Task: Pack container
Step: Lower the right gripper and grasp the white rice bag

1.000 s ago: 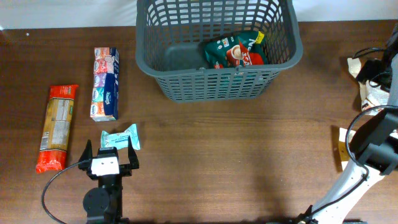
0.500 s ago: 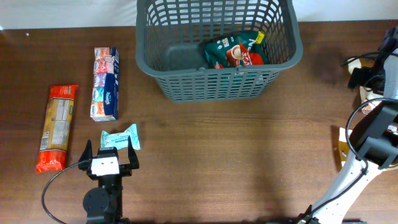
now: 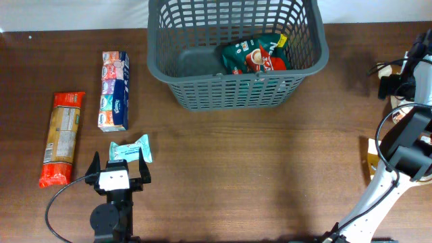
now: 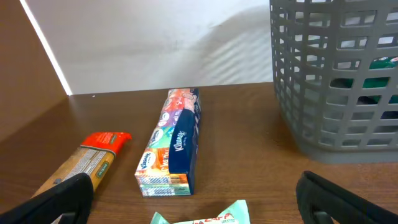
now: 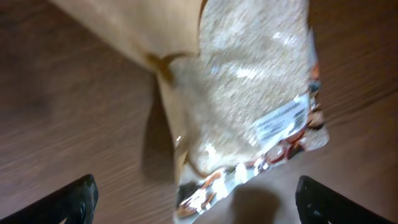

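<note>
Container: grey slotted plastic, rect.

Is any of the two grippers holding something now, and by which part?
Nothing is held. The left gripper stands open just in front of the small mint-green packet; the right gripper hangs open over a clear bag of grains.

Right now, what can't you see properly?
Overhead: lower edge of the green packet, behind the rim of the basket.
Left wrist: most of the teal wrapper, cut off by the bottom edge.
Right wrist: label on the clear bag of grains, blurred; its top is cut off.
</note>
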